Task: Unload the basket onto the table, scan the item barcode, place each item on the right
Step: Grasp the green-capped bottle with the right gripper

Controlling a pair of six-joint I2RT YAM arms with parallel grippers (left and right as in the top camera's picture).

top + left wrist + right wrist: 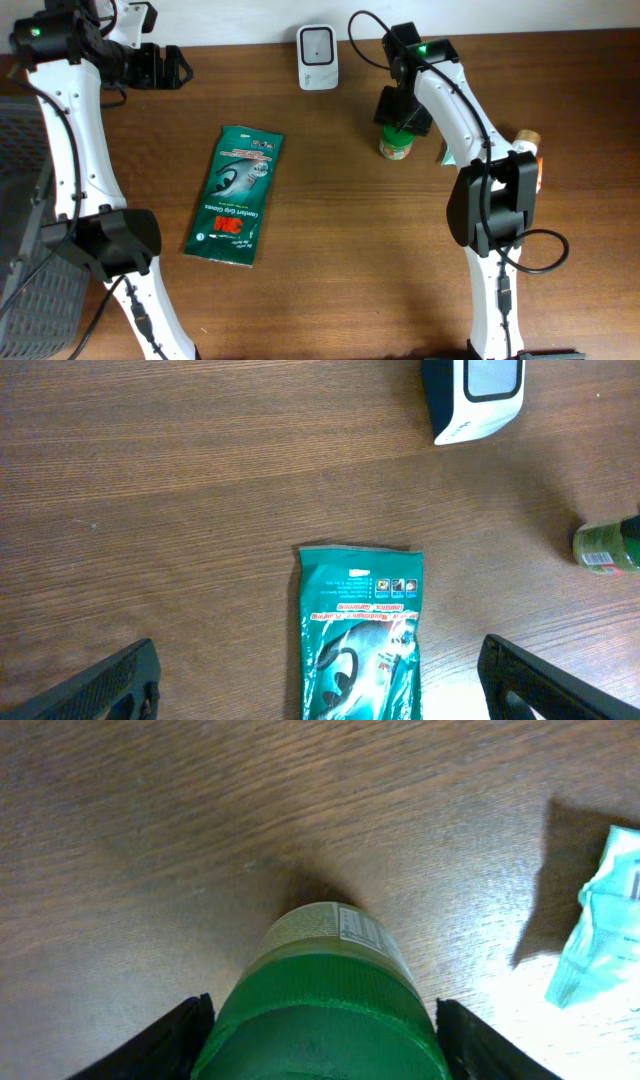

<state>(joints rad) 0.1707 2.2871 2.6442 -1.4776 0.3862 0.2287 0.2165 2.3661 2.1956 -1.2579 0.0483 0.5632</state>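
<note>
Right jaws flanking round green-lidded jar (320, 1010), grained wooden table (150, 840)

Right tool (402, 118) is down over the green jar (397, 146), white scanner (317, 44) nearby on the tabletop (330, 250). Green packet (237, 195) lies flat, well apart; left tool (176, 68) hangs at the far corner.

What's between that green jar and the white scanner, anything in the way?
Nothing visible. Only bare table lies between the jar and the scanner; the glove pack lies well off to the side.
</note>
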